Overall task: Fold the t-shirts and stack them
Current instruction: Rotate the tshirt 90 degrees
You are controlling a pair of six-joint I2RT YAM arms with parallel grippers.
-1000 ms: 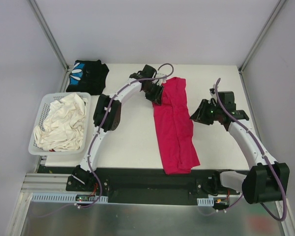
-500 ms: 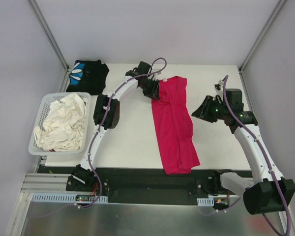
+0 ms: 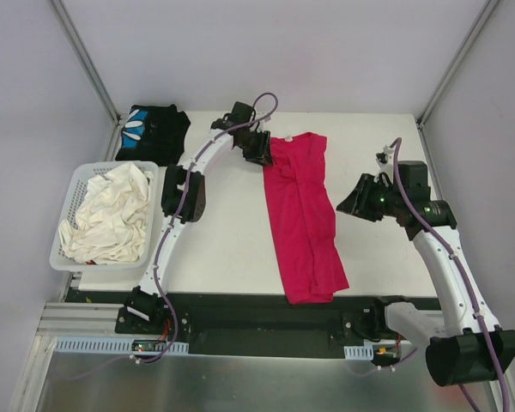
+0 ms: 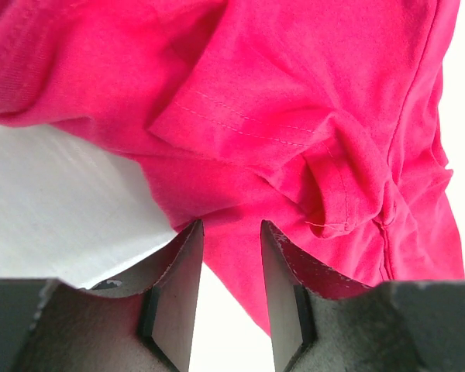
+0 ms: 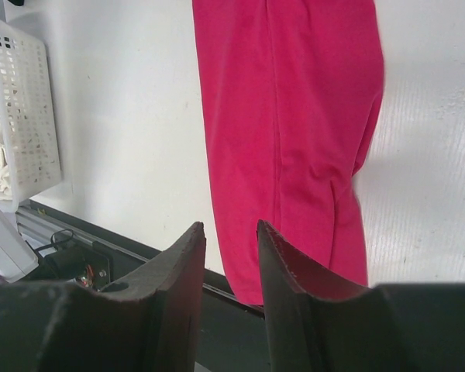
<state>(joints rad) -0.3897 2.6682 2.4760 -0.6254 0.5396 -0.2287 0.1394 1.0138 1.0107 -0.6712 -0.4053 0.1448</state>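
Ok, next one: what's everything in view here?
magenta t-shirt: one, magenta-red, lengthwise mid-table
black t-shirt: one, black with blue-and-white print, far left corner
basket: one, white lattice, table's left edge
cloth: one heap, off-white, inside the basket
table: one, white, beneath everything
left gripper: one, black fingers, open at the magenta t-shirt's far left edge
right gripper: one, black fingers, open, right of that shirt, holding nothing

White tabletop (image 3: 232, 232). Magenta t-shirt (image 3: 302, 215) lies lengthwise right of centre, folded narrow. Black t-shirt (image 3: 153, 131) is bunched at the upper-left corner. White lattice basket (image 3: 71, 190) sits at the left edge, possibly overhanging it.
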